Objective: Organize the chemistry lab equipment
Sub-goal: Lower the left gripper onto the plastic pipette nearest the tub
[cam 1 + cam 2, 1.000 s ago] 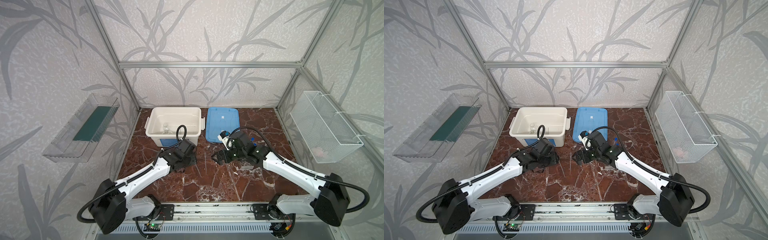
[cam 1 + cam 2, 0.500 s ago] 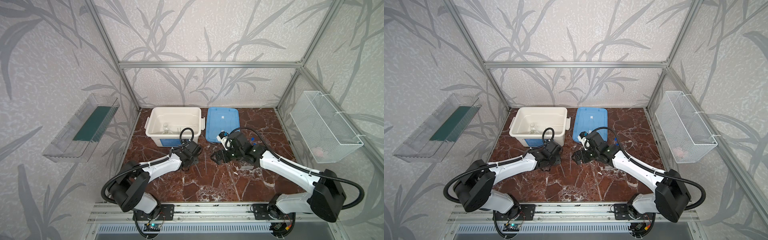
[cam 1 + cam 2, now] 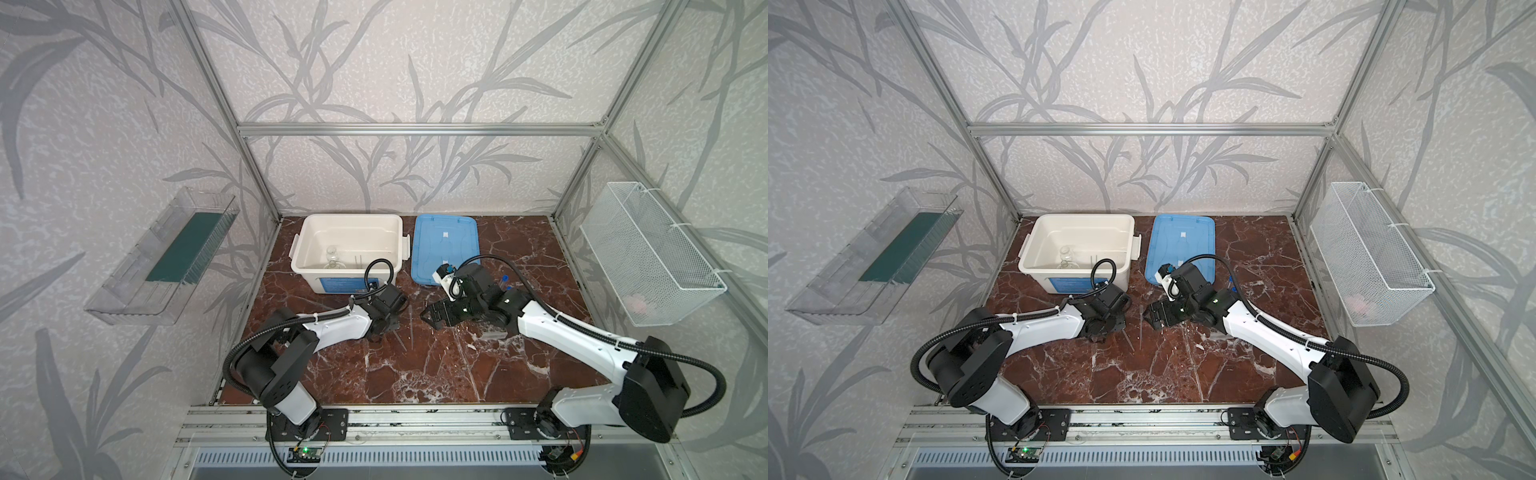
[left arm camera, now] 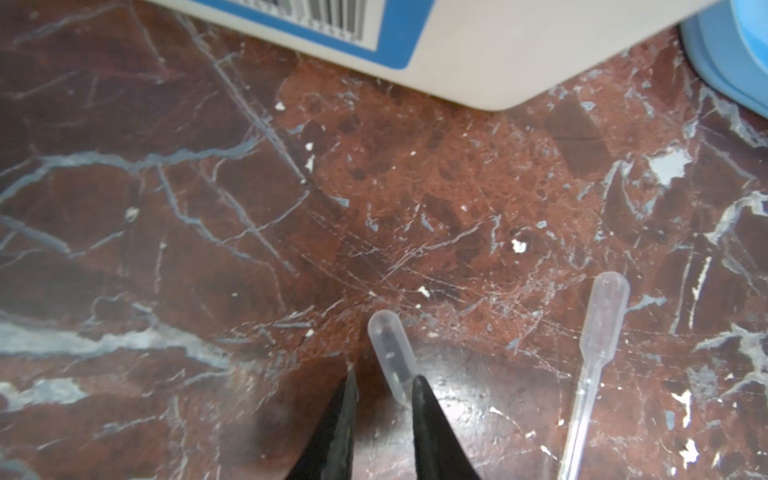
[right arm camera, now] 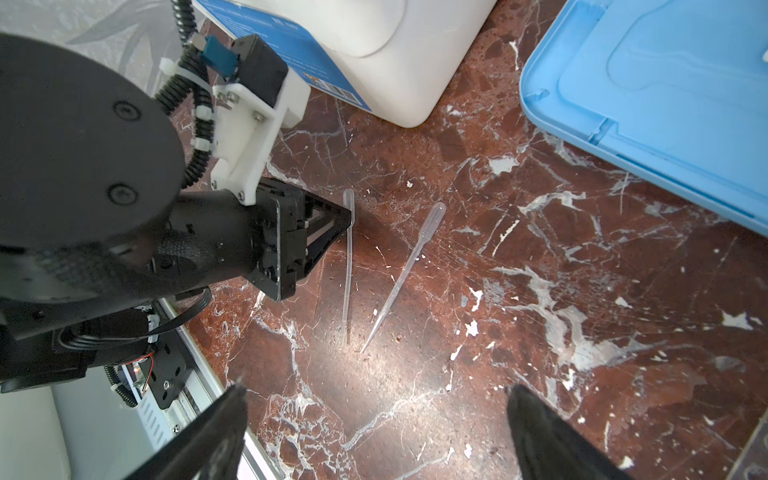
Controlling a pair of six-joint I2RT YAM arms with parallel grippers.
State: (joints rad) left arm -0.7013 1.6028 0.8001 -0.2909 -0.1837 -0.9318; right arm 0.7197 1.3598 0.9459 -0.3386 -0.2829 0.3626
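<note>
Two thin clear rods, both pipettes, lie on the marble between the arms. My left gripper (image 4: 384,378) is low over the nearer rod (image 4: 388,353) with its jaws narrowly apart around the bulb. One fingertip (image 4: 417,384) touches the bulb and a gap remains at the other. The second rod (image 4: 598,332) lies free beside it; both rods (image 5: 347,270) (image 5: 399,282) show in the right wrist view. My right gripper (image 5: 374,399) hangs wide open and empty above the marble, right of the rods (image 3: 411,328). Small clear glass vessels (image 3: 331,259) stand inside the white tub (image 3: 349,218). A blue cap (image 3: 505,277) peeks out behind my right arm.
The flat blue lid (image 3: 446,241) lies right of the tub at the back. A white wire basket (image 3: 648,257) hangs on the right wall and a clear shelf (image 3: 162,257) on the left wall. The tub's front wall (image 4: 478,54) is close ahead of my left gripper.
My left arm has drawn in and its gripper has come down onto the nearer rod, its jaws narrowing around the bulb. My right gripper has shifted only slightly.
</note>
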